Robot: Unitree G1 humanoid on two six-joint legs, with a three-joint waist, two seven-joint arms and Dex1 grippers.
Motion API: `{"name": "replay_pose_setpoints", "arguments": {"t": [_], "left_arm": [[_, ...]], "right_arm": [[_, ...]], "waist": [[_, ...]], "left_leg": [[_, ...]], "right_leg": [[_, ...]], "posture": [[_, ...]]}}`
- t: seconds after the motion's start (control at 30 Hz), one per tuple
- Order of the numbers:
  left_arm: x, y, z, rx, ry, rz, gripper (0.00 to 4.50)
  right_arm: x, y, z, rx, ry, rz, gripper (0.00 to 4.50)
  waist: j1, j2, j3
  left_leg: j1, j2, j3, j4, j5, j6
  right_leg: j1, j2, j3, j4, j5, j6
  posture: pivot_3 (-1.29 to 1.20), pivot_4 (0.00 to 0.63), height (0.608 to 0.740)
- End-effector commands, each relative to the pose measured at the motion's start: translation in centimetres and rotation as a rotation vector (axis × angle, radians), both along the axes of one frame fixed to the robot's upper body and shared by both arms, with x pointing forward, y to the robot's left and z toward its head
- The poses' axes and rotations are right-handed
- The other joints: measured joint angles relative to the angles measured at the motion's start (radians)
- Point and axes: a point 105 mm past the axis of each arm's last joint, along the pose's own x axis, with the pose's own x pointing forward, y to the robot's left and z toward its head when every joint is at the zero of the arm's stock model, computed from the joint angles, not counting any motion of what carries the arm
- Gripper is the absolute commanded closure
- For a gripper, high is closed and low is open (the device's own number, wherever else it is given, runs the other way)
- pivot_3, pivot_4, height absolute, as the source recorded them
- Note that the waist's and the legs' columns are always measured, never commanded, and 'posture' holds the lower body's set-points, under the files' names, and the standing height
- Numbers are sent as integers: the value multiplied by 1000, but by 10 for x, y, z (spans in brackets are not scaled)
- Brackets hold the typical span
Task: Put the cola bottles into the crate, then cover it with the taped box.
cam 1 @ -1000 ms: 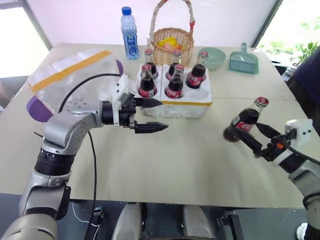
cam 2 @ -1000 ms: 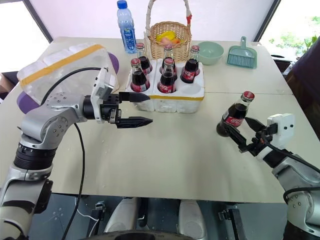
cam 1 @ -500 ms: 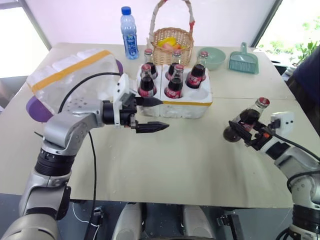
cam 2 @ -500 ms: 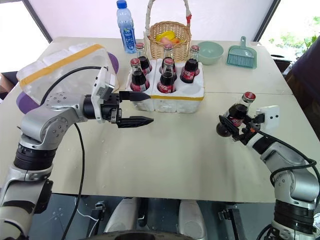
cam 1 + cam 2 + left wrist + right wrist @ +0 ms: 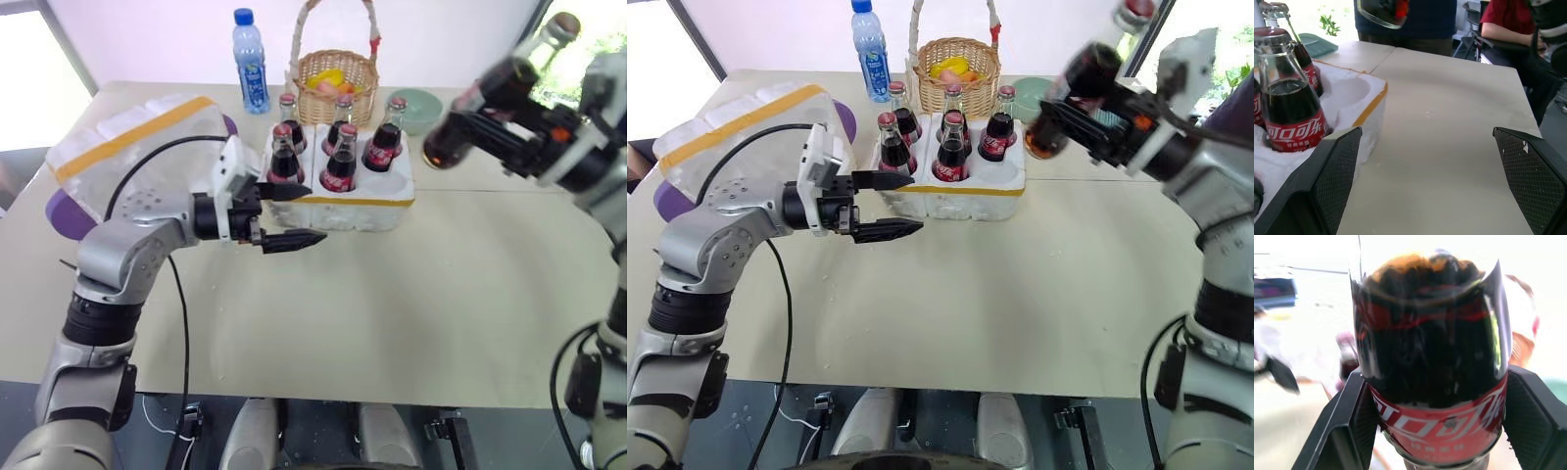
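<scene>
The crate [image 5: 375,213], a low white foam block with a yellow band, stands mid-table. It holds several cola bottles [image 5: 286,157], and its front right hole [image 5: 1349,90] is empty. My right gripper [image 5: 490,116] is shut on one more cola bottle [image 5: 482,98], held tilted high above the table, to the right of the crate. That bottle's red label [image 5: 1436,418] sits between the fingers [image 5: 1345,433]. My left gripper [image 5: 315,215] hangs open and level just in front of the crate's left end, holding nothing. The taped box [image 5: 137,145] lies at the left behind my left arm.
A blue-capped water bottle [image 5: 245,61], a wicker basket [image 5: 336,73] and a green bowl [image 5: 416,110] stand behind the crate. A purple object [image 5: 63,211] lies under the taped box. A seated person [image 5: 1508,23] is beyond the table's right side.
My right gripper has carried its cola bottle from low over the table's right side up and toward the crate. The left gripper has stayed put.
</scene>
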Motion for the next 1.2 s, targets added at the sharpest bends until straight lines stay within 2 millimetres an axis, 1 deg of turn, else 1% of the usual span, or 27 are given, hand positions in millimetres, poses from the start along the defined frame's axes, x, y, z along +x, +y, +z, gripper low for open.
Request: {"name": "replay_pose_setpoints", "arguments": {"t": [0.03, 0.13, 0.2, 0.33, 0.47, 0.53, 0.6, 0.67, 0.73, 0.8, 0.87, 0.93, 0.97, 1.0, 1.07, 1.13, 1.2], "left_arm": [[1, 6, 13, -19, -56, 28, 0], [0, 8, 14, -22, -64, 45, 0], [-1, 10, 14, -24, -64, 57, 0], [-3, 15, 13, -23, -63, 82, 0], [-2, 21, 11, -19, -59, 110, 0], [-2, 24, 12, -15, -60, 122, 0], [-2, 28, 13, -12, -62, 133, 0], [-3, 33, 16, -8, -63, 145, 0], [-6, 41, 20, 14, -69, 155, 0], [-11, 57, 27, 69, -85, 177, 0], [-21, 92, 40, 155, -85, 234, 0], [-30, 116, 51, 205, -70, 271, 0], [-35, 132, 54, 239, -51, 303, 0], [-39, 143, 56, 263, -38, 323, 0], [-50, 185, 56, 390, 9, 416, 0], [-62, 226, 54, 511, 78, 504, 0], [-69, 281, 48, 671, 148, 643, 0]], "right_arm": [[19, 15, 1, -53, -21, 19, 1668], [43, 28, -13, -92, 8, 17, 1668], [55, 31, -26, -127, 39, 3, 1668], [66, 32, -52, -214, 90, -13, 1668], [71, 34, -78, -224, 189, -9, 1668], [74, 33, -87, -226, 225, -19, 630], [76, 31, -89, -219, 236, -38, 41], [75, 28, -85, -226, 222, -42, 41], [71, 24, -76, -232, 198, -31, 41], [60, 17, -60, -233, 172, 7, 41], [43, 2, -35, -260, 132, 46, 41], [31, -7, -19, -279, 116, 71, 41], [23, -12, -11, -287, 112, 86, 41], [17, -15, -6, -293, 110, 96, 41], [-3, -24, 10, -322, 90, 149, 41], [-22, -28, 23, -353, 60, 205, 41], [-41, -25, 38, -354, 26, 278, 41]], "waist": [[0, 0, 0], [0, 0, 0], [0, 0, 0], [1, 0, 0], [-2, 0, 0], [-1, 0, 0], [-2, 0, 0], [-2, 0, 0], [-2, 0, 0], [-2, 1, 1], [-2, 1, 2], [-3, 1, 3], [-3, 1, 3], [-4, 1, 2], [-10, 1, 2], [-13, 3, 3], [-13, 2, 3]], "left_leg": [[0, 0, 0, 0, 0, 0], [-2, -1, 0, 1, 0, 0], [-4, -1, 0, 1, 0, 0], [-7, -1, 0, 1, 0, 0], [-8, -1, 0, 2, 0, -1], [-8, -1, 0, 2, 1, -1], [-8, -1, 0, 3, 1, -1], [-8, -1, 0, 3, 1, -1], [-8, -1, 0, 3, 1, -1], [-8, -1, 0, 3, 1, -1], [-8, -1, 0, 2, 1, -1], [-9, -1, 0, 1, 1, -1], [-10, -1, 0, 1, 1, -1], [-10, -1, 0, 0, 1, -1], [-9, 0, 1, 0, 1, -1], [-8, 1, 4, -2, 1, -1], [-7, 1, 6, -4, 1, -2]], "right_leg": [[0, 0, 0, 0, 0, 0], [-1, -1, 0, 0, 0, 0], [-3, -1, 1, 0, 0, 0], [-7, -1, 0, 0, 0, 0], [-7, -1, 0, 1, 0, 0], [-7, -1, 0, 2, 1, 0], [-7, 0, 0, 2, 1, 0], [-7, 0, 0, 2, 1, 0], [-7, 0, 0, 2, 1, 0], [-7, 0, -1, 2, 1, 0], [-8, 0, 0, 2, 1, 0], [-10, 0, 0, 1, 1, 0], [-11, 0, 0, 1, 1, 0], [-10, 0, -1, 1, 1, 0], [-10, 0, -1, 0, 0, 0], [-11, 0, 0, 0, 0, -2], [-12, 0, 0, 1, -2, -6]], "posture": [[0, 150, 740], [0, 150, 740], [0, 150, 740], [0, 150, 740], [0, 150, 740], [0, 150, 740], [0, 150, 740], [0, 150, 740], [0, 150, 740], [0, 150, 740], [0, 150, 740], [0, 150, 740], [0, 150, 740], [0, 150, 740], [0, 150, 740], [0, 150, 740], [0, 150, 740]]}}
